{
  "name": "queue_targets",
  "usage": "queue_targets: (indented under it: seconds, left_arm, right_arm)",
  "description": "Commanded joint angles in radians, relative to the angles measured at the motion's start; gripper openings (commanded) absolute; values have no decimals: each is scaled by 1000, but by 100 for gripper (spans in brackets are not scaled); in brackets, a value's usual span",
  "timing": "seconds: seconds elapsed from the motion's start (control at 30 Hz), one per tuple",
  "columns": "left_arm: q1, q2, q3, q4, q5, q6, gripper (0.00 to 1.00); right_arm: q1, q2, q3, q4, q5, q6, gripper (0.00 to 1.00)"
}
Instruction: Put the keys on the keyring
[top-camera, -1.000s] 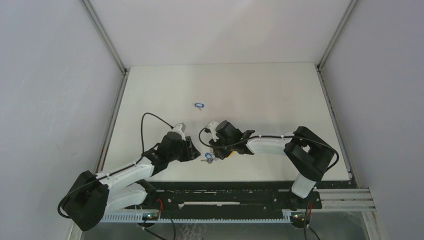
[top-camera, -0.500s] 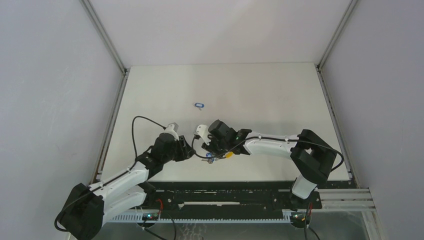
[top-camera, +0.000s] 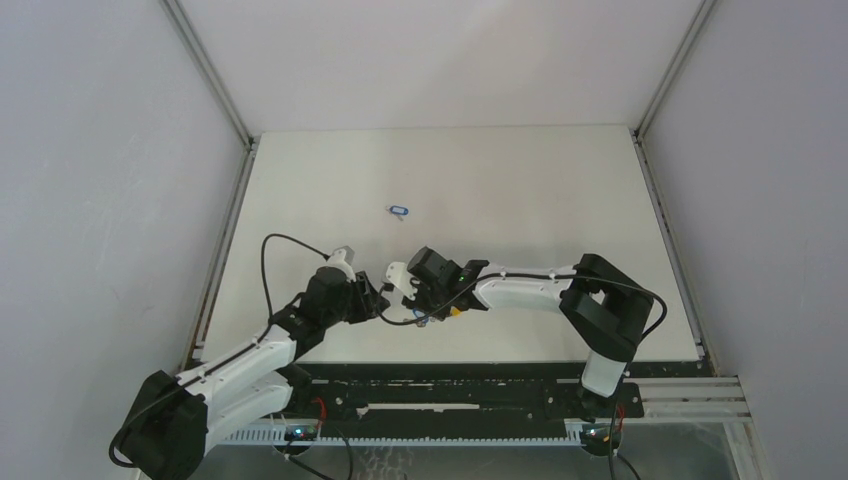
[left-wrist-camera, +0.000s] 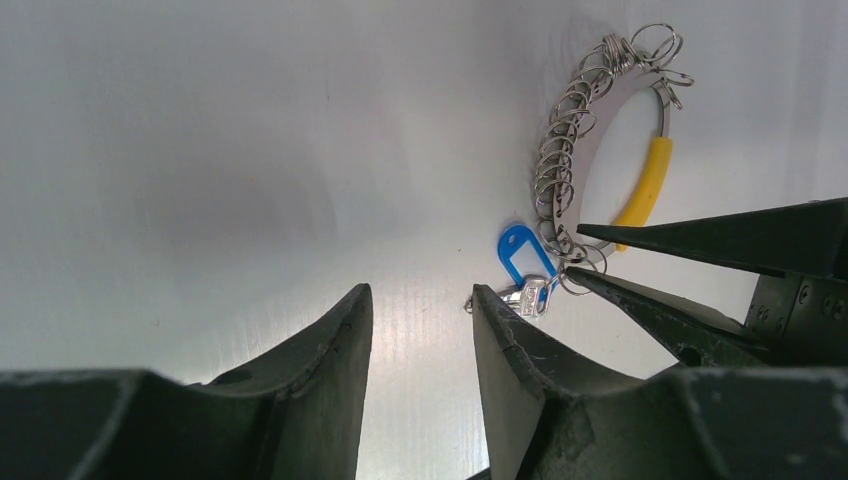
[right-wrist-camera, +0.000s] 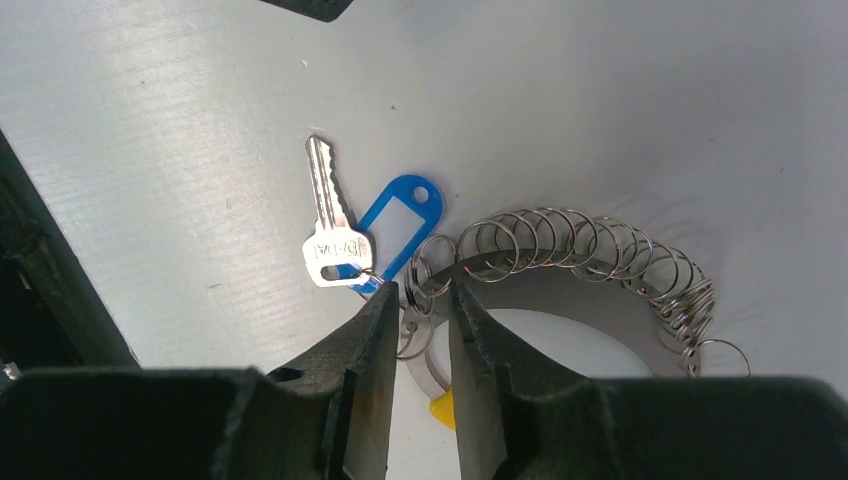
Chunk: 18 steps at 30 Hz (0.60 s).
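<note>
The left gripper (left-wrist-camera: 420, 295) hovers low over the table (top-camera: 560, 200), about half open and holding nothing, its tips aimed at the key (right-wrist-camera: 328, 215). That key lies flat, just beyond the tips, joined by a small ring to its blue tag (right-wrist-camera: 400, 212).

Right of it, the right gripper (right-wrist-camera: 420, 295) is nearly closed around the small split rings at one end of the keyring (left-wrist-camera: 592, 140). Whether it clamps them cannot be told. The keyring lies flat, its yellow section (left-wrist-camera: 645, 185) on the far side from the key.

To do this step well, the right gripper should probably pin the keyring while the left takes the key by its blade, leaving the hole free.

The two grippers meet almost nose to nose, so room between them is tight, and the table's near edge is close. A second key (top-camera: 399, 210) lies well apart, farther up the table.
</note>
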Motion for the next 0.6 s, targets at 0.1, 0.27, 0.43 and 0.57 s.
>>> queue_targets:
  seconds: [0.1, 0.27, 0.43, 0.57]
  left_arm:
    - [8, -6, -16, 23, 14, 24, 47]
    - [8, -1, -15, 25, 20, 24, 47]
    - [7, -16, -18, 25, 19, 27, 47]
    - [8, -34, -7, 35, 39, 45, 47]
  right_arm:
    - [12, 16, 44, 4, 30, -20, 20]
    - [13, 11, 44, -1, 36, -21, 2]
    - [5, -25, 42, -24, 30, -24, 0]
    - [-5, -91, 28, -35, 10, -26, 0]
